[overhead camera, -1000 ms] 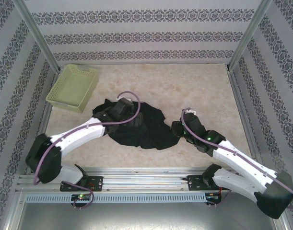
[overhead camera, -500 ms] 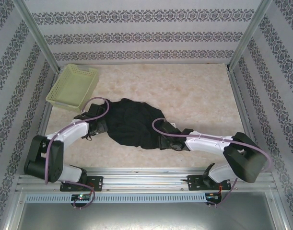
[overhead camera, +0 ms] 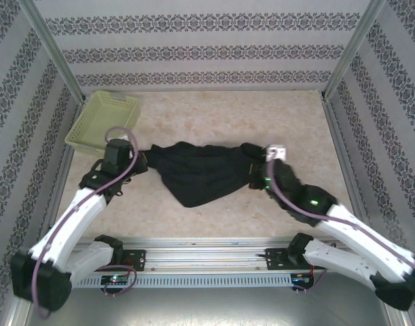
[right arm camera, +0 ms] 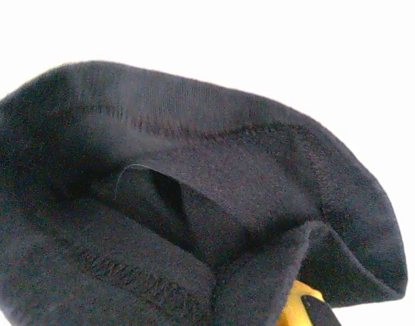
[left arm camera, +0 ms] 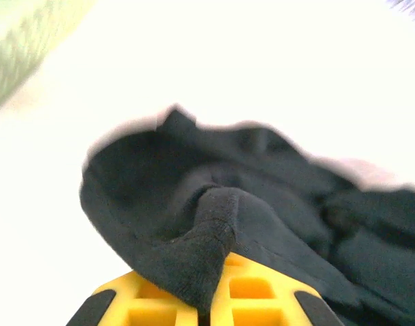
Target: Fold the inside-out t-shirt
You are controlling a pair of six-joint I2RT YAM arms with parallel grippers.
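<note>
The inside-out t-shirt (overhead camera: 204, 173) is black and hangs stretched in a band across the middle of the table. My left gripper (overhead camera: 140, 161) is shut on its left end. In the left wrist view a fold of the t-shirt (left arm camera: 261, 204) is pinched between the yellow fingers (left arm camera: 261, 292), with the left gripper (left arm camera: 208, 302) closed tight on it. My right gripper (overhead camera: 256, 171) is shut on the right end. In the right wrist view the t-shirt (right arm camera: 193, 176) shows a stitched hem and covers most of the yellow finger (right arm camera: 297, 302).
A pale yellow-green lattice basket (overhead camera: 102, 122) stands at the back left, close behind my left gripper. Patterned walls and metal posts close the table on three sides. The metal rail (overhead camera: 207, 261) with the arm bases runs along the near edge.
My left gripper moved off the top of the shirt to its left edge and shut on it. My right gripper shut on the right edge. The shirt is now pulled wider between them.
</note>
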